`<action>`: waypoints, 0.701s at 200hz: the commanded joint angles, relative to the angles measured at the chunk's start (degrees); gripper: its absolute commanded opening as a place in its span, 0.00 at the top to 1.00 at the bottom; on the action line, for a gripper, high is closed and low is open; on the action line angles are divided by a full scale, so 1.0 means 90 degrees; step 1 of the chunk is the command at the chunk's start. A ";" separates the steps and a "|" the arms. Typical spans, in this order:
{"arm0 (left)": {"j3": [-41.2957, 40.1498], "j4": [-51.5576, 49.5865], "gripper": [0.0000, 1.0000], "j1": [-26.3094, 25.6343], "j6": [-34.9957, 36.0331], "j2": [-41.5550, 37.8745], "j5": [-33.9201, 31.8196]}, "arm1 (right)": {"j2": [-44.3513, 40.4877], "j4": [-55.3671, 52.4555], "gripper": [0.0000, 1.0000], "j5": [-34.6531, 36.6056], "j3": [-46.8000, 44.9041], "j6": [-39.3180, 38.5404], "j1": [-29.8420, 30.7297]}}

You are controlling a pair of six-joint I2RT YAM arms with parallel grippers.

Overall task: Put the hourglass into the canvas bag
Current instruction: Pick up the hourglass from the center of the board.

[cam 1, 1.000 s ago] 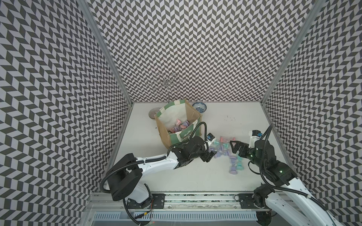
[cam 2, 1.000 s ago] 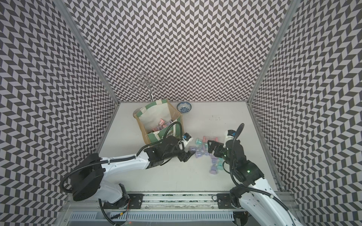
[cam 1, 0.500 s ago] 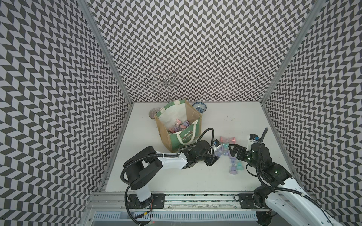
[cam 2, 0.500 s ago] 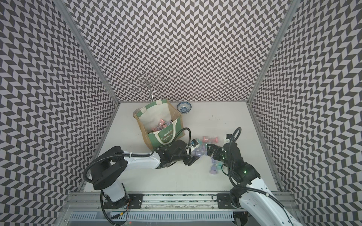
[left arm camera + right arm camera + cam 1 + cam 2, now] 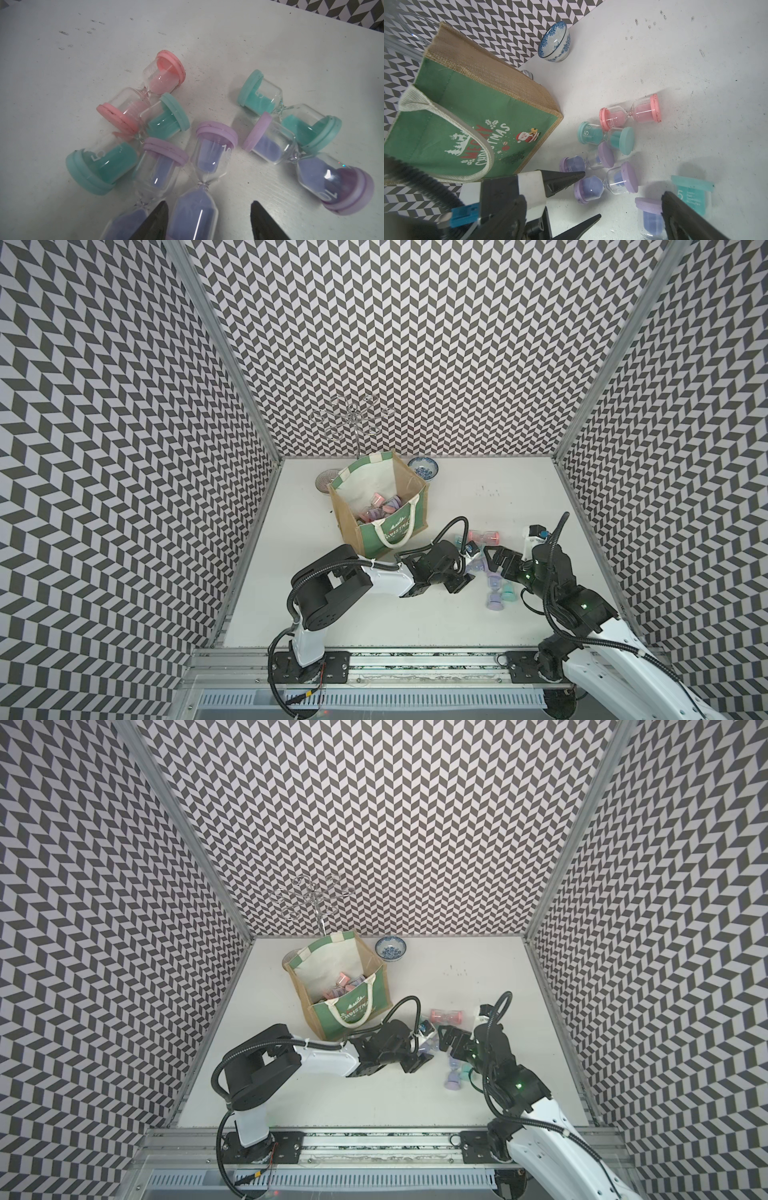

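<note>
In both top views the canvas bag [image 5: 371, 540] [image 5: 328, 1021] stands open toward the back left of the table [image 5: 374, 614], with several pink and purple hourglasses inside. A blue-patterned bowl [image 5: 423, 468] sits just behind its right corner. To the right of the bag, the left end effector [image 5: 471, 570] and the right end effector [image 5: 496, 562] meet over a cluster of loose hourglasses on the table. The right one's jaws stand apart and grip nothing.

From the left wrist, 6 hourglasses lie on the table: 1 pink, 2 teal and 3 purple. The left end effector [image 5: 209, 202] straddles the lower bulb of the middle purple hourglass [image 5: 209, 158], which is marked 10. 1 of its black fingers [image 5: 158, 220] sits between that bulb and a neighbouring purple one, while the other stands clear of the glass. The jaws are open around it and have not clamped it.

From the right wrist, the purple hourglass [image 5: 588, 190] lies on its side between the left end effector's 2 fingers, near the bag's green panel lettered MERRY CHRISTMAS. Both fingers of the right end effector show, 1 of them beside another purple hourglass and a teal one marked 5.
</note>
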 commanded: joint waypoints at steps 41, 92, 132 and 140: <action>0.0056 0.0158 0.40 -0.0078 0.0054 0.0273 0.0006 | -0.0106 0.0354 0.01 0.0045 -0.0069 0.0043 -0.0027; 0.0022 0.0189 0.42 -0.0149 0.0061 0.0368 -0.0094 | -0.0154 0.0351 0.01 0.0035 -0.0064 0.0034 -0.0033; -0.0020 0.0275 0.47 -0.0158 0.0009 0.0452 -0.0253 | -0.0175 0.0353 0.01 0.0035 -0.0063 0.0034 -0.0028; -0.0022 0.0284 0.49 -0.0156 0.0001 0.0463 -0.0287 | -0.0173 0.0363 0.01 0.0027 -0.0051 0.0016 -0.0026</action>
